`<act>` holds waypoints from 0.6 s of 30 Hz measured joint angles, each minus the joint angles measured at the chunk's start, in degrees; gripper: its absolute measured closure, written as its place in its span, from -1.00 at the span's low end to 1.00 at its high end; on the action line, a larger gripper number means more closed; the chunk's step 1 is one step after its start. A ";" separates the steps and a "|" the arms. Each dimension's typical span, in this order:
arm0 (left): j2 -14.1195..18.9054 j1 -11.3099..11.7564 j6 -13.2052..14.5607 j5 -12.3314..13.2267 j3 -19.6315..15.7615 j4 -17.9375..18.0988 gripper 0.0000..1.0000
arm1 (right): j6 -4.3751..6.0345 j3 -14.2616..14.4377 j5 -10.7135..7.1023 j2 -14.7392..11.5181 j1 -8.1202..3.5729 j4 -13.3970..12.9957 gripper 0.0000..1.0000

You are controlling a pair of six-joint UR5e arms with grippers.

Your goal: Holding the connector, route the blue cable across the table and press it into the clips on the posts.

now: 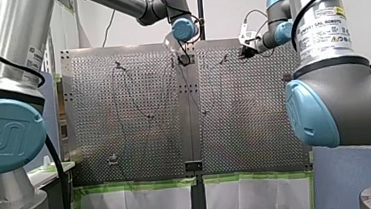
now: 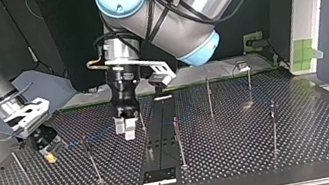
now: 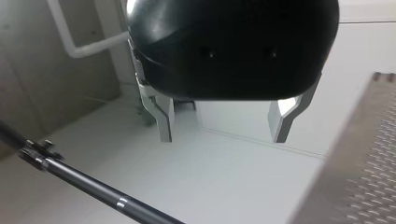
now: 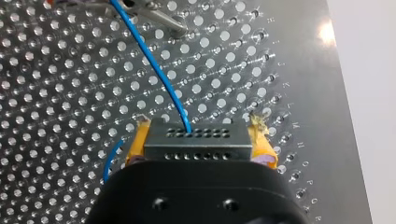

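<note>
Clamping the grey perforated metal connector [image 4: 196, 141], the right gripper [image 4: 198, 133] anchors the thin blue cable [image 4: 154, 65] for routing; the left gripper [image 3: 223, 135] hangs empty, jaws apart, probably free to press.

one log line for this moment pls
phase: routing | right gripper: shut on connector | blue cable: leads ahead from connector | left gripper: open, empty

Front and top views face each other across the perforated table [image 1: 255, 129]; wrist views sit close.
</note>
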 joint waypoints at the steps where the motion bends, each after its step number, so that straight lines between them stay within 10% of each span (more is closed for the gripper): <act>1: -0.45 -0.05 -0.12 -0.12 -0.48 0.46 -1.00 | 0.00 0.00 0.00 0.00 0.03 0.00 1.00; 18: -10.48 -1.19 -2.48 -4.38 -10.57 10.59 -1.00 | 0.00 -0.01 0.00 0.01 0.46 0.06 1.00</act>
